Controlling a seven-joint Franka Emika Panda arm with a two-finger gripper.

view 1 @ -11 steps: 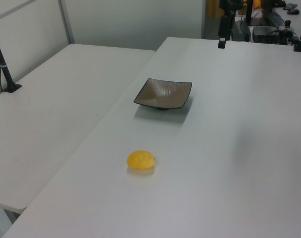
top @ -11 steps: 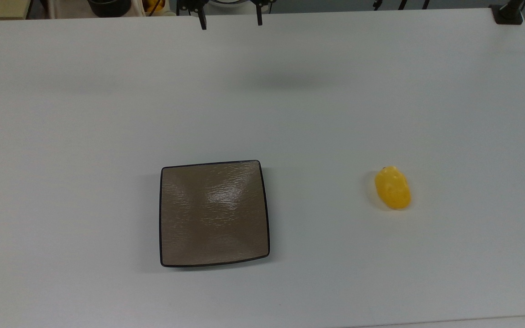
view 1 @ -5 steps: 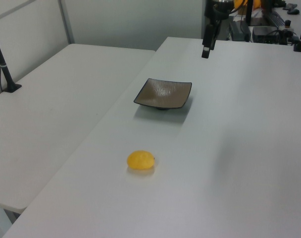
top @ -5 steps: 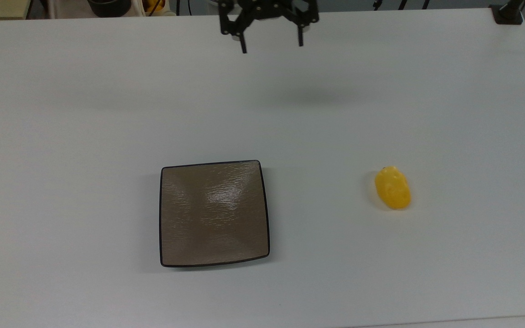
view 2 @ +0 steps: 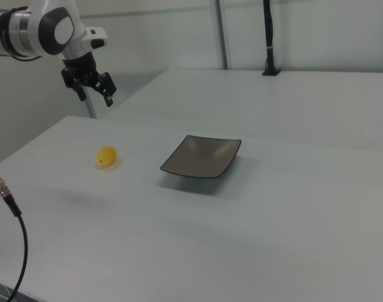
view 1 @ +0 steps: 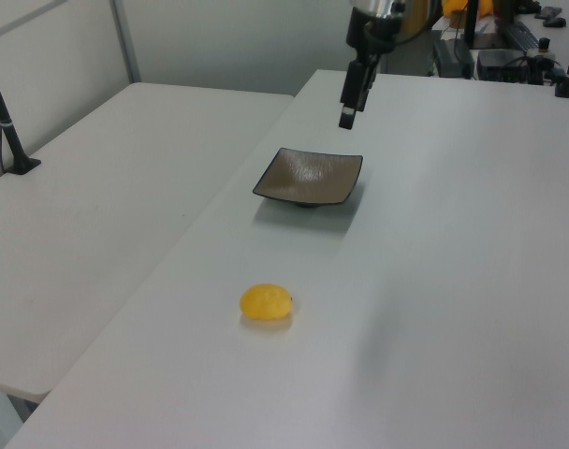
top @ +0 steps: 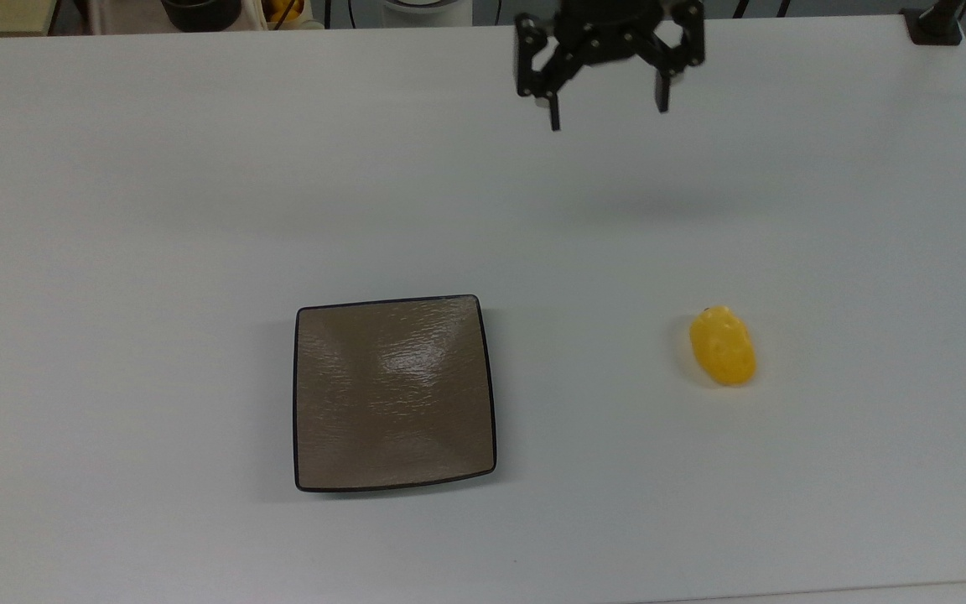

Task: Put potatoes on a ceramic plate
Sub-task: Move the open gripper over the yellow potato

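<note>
A bright yellow potato (top: 723,346) (view 1: 266,302) (view 2: 106,156) lies on the white table at the top view's right. The square brown ceramic plate (top: 394,392) (view 1: 309,176) (view 2: 201,156) with a black rim sits bare near the table's middle. My black gripper (top: 609,116) (view 1: 347,118) (view 2: 96,95) hangs high above the table near its far edge in the top view, open with nothing between its fingers. It is well apart from both the potato and the plate.
The white table (top: 198,210) has wide bare areas around the plate. A second white table (view 1: 107,187) adjoins it at the left view's left. A black post (view 1: 8,131) stands there, and a cable (view 2: 12,214) hangs at the right view's left.
The gripper has travelled toward the top view's right and slightly nearer the table's middle, staying open. The potato and plate have not moved.
</note>
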